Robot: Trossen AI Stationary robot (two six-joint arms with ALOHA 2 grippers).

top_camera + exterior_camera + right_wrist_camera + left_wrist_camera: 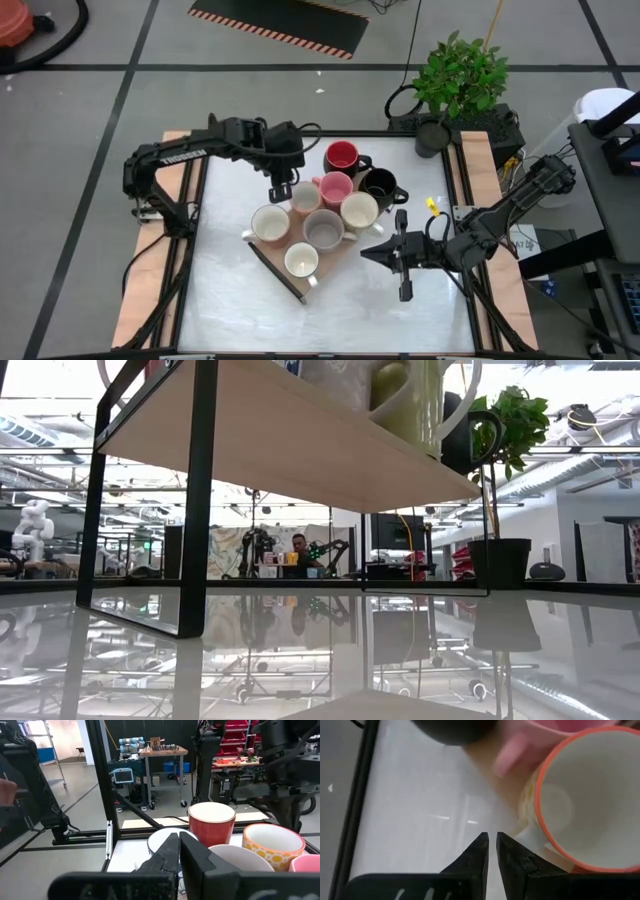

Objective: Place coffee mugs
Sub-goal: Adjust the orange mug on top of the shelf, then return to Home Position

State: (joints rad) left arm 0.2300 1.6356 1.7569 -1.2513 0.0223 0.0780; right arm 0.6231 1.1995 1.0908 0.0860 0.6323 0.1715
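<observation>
Eight mugs stand upright and close together on a raised wooden shelf at mid-table. They are red-and-dark, black, pink, grey and several cream ones. My left gripper hangs slightly open just left of the orange-rimmed cream mug, with its fingertips beside that mug's handle. My right gripper is shut and points level at the cluster from the right. Its wrist view shows the red mug and a yellow-patterned cream mug.
The shelf has a black metal frame and stands above the glossy white tabletop. A green plant in a black pot sits at the table's far right corner. There is free tabletop near and left of the shelf. A person shows far off in the room.
</observation>
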